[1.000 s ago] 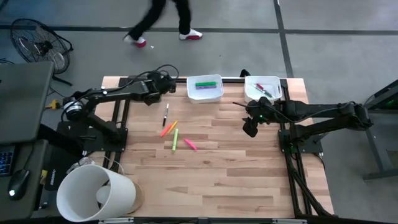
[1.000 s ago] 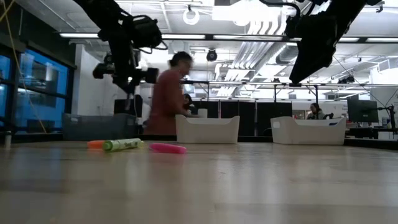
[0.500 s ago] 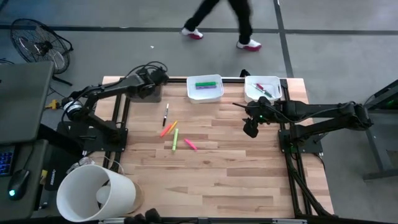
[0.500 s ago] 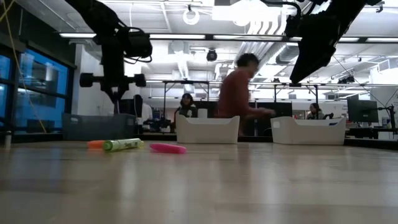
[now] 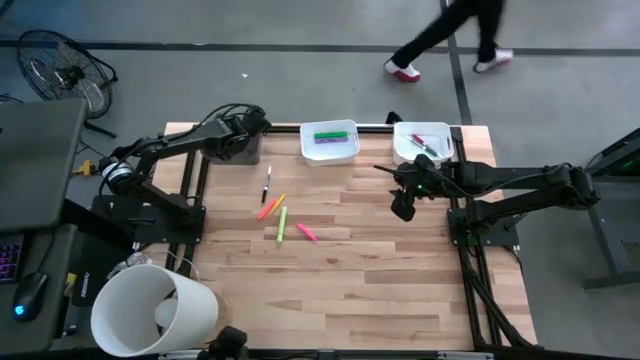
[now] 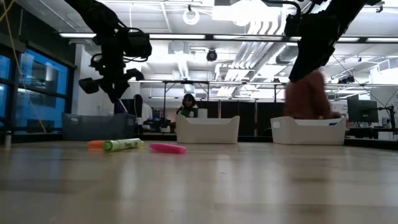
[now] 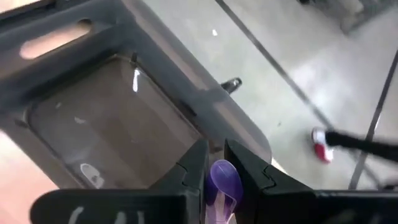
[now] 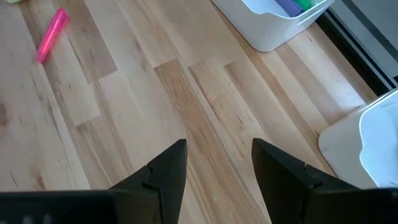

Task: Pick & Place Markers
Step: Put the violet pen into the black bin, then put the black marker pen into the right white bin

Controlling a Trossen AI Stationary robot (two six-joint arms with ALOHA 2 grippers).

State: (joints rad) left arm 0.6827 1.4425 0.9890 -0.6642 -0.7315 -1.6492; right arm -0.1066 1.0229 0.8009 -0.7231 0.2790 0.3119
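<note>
Left end effector [image 7: 214, 177] hovering over grey bin [image 7: 118, 124] at tabletop's far left corner, fingers pinching purple marker [image 7: 222, 183]. Right end effector [image 8: 214, 168] hanging above bare tabletop [image 5: 380, 280] near right edge, fingers partly open, gripping nothing. Black marker [image 5: 267, 184], orange marker [image 5: 272, 206], yellow-green marker [image 5: 282, 224] and pink marker [image 5: 306, 232] lying loose mid-tabletop. Middle white tray [image 5: 330, 143] holding green and purple markers; right white tray [image 5: 422, 143] holding more (colours hard telling). Yellow-green marker's label unreadable. White bucket [image 5: 150, 310] sitting at near left corner. Person [image 5: 450, 35] walking on floor beyond.
</note>
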